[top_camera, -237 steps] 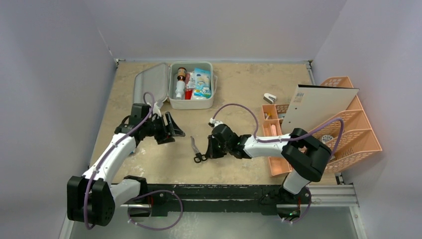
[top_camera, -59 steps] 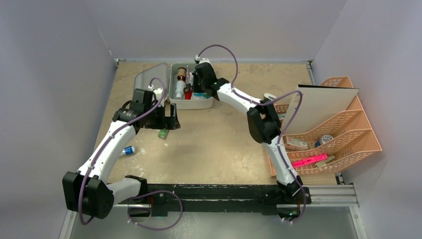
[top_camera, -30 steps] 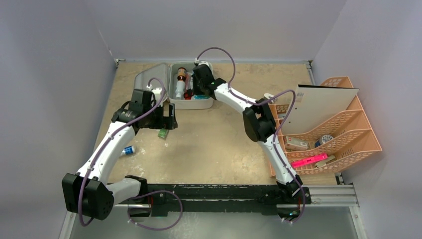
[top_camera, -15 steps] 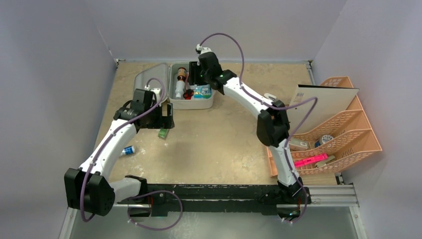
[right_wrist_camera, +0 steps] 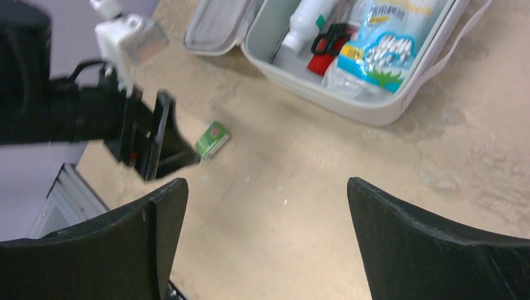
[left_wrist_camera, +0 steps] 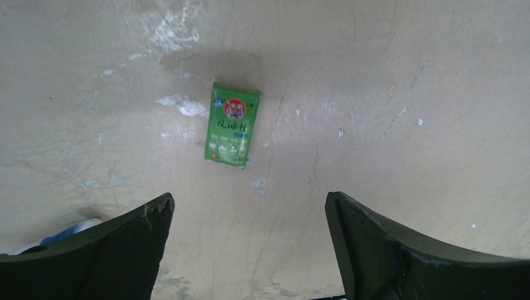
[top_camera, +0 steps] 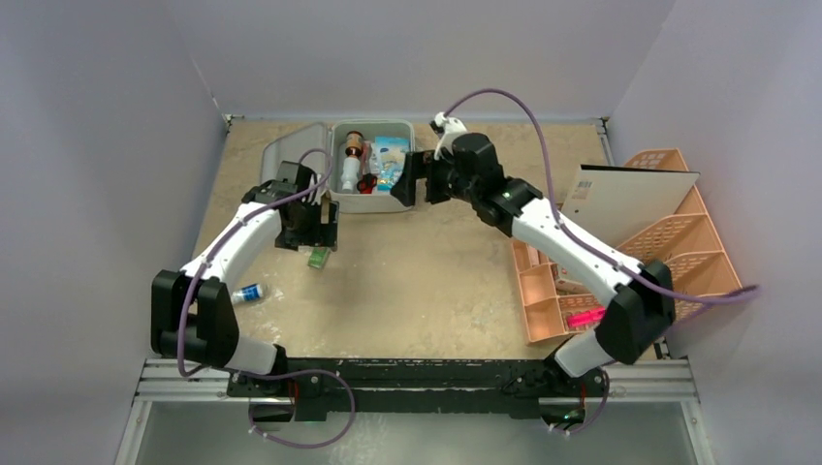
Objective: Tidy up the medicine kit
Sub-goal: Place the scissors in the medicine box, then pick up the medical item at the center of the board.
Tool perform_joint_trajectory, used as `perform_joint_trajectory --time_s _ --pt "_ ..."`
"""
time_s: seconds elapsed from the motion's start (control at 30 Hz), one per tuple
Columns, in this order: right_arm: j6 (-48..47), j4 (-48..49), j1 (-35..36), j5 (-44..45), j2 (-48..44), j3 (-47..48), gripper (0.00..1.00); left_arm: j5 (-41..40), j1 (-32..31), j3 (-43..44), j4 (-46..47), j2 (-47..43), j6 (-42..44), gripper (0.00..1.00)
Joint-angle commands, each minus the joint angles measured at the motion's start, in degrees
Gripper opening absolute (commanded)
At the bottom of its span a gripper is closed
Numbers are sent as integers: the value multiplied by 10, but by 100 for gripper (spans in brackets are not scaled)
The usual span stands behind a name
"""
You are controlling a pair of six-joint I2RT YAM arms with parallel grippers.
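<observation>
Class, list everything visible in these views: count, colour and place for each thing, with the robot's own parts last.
medicine kit: one, light grey, open, far table edge
brown bottle: one, brown, in kit
white bottle: one, white, in kit
packet: one, blue-white, in kit
scissors: one, black-handled, in kit
sachet: one, green, table, before kit
small container: one, blue-white, table's left side
organizer: one, peach, right edge
folder: one, white, standing at organizer
table: one, beige
left fingers: two, black, open, above sachet
right fingers: two, black, open, near kit

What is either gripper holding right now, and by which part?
Nothing. The left gripper is open above the green packet; the right gripper is open near the medicine kit.
</observation>
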Motion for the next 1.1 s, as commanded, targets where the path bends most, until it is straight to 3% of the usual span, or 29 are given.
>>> perform_joint_trajectory --time_s 0.0,0.23,0.33,0.63,0.97,1.07 --pt "14 9 -3 -45 -93 -65 99 -20 5 49 -6 33 39 89" --pt "49 16 -3 -64 -206 -191 99 -33 7 48 -10 90 59 82" --pt "55 22 -2 -59 -230 -221 99 -2 10 39 7 103 71 78" --pt "56 6 -2 -71 -269 -227 99 11 11 63 7 162 84 64" --pt "57 11 -3 -68 -271 -227 99 7 13 87 12 219 96 64" --pt "58 8 -3 -67 -271 -227 99 14 13 97 7 231 99 59"
